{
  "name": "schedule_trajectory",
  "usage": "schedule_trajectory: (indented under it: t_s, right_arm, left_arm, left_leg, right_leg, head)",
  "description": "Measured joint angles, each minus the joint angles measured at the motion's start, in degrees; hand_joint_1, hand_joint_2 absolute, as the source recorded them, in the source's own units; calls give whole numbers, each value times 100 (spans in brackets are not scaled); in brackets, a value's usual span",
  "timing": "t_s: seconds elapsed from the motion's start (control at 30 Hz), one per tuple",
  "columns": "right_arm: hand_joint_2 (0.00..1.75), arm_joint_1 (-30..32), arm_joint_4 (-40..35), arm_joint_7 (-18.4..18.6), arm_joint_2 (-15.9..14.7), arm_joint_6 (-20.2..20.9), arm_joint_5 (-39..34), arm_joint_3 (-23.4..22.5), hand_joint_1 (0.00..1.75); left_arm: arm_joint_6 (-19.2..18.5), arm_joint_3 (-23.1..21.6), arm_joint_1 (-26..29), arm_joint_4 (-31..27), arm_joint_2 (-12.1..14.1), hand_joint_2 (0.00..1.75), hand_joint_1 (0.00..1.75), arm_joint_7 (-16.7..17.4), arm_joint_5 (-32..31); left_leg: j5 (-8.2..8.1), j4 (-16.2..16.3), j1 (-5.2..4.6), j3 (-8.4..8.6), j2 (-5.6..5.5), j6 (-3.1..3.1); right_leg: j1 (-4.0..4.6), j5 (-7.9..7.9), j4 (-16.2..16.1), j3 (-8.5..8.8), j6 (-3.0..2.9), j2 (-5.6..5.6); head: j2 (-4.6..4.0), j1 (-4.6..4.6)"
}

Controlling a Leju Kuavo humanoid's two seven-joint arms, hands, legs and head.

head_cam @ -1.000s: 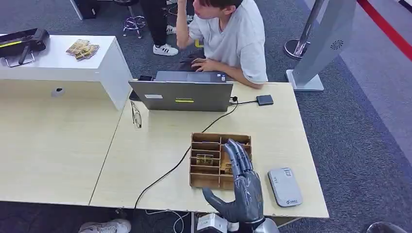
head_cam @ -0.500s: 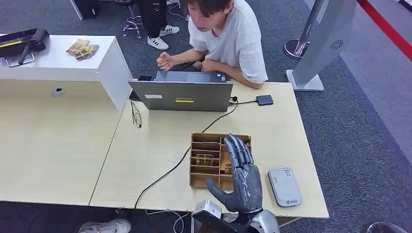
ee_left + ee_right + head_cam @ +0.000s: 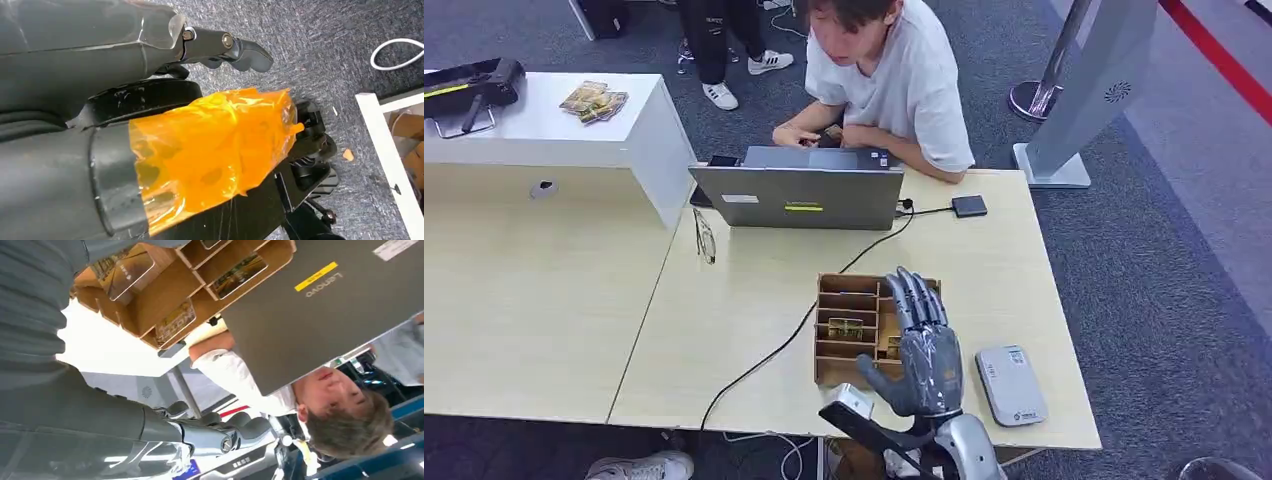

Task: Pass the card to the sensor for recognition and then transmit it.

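Note:
A wooden card rack (image 3: 832, 372) stands on the table's front part, with gold-printed cards (image 3: 845, 327) in several slots. My right hand (image 3: 922, 350) is raised over the rack's right half, fingers straight and apart, holding nothing. A grey-white card sensor (image 3: 1011, 385) lies flat just right of the rack. The right wrist view looks into the rack (image 3: 165, 290) and at a card (image 3: 239, 274), with my right hand (image 3: 215, 432) stretched out. In the left wrist view my left hand (image 3: 235, 47) hangs over the carpet with nothing in it.
A grey laptop (image 3: 799, 196) stands behind the rack, with a person (image 3: 894, 80) seated at it. A black cable (image 3: 774, 350) runs across the table past the rack's left side. Glasses (image 3: 705, 238) lie left of the laptop. A white counter (image 3: 544, 130) holds more cards.
My right hand has risen and slid forward over the rack, with more of its wrist showing. The person lowered an arm to the laptop.

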Motion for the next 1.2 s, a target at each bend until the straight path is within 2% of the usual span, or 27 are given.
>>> schedule_trajectory:
  t_s: [0.47,0.93,1.2]
  right_arm:
    - [175,-97,240,179,26,-15,301,-138,0]
    - [175,-148,417,770,44,-74,1163,-437,0]
    - [175,-194,509,791,44,-70,1209,-520,0]
  left_arm:
    - [-17,-85,-24,0,-11,0,0,7,-28]
    - [-33,-177,-63,0,-26,0,0,22,-33]
    - [-39,-188,-69,0,-26,0,0,28,-50]
  left_leg:
    - [0,0,0,0,0,0]
    - [0,0,0,0,-1,0]
    - [0,0,0,0,0,0]
  right_leg:
    - [0,0,0,0,0,0]
    - [0,0,0,0,0,0]
    - [0,0,0,0,0,0]
  head:
    - [0,0]
    - [0,0]
    - [0,0]
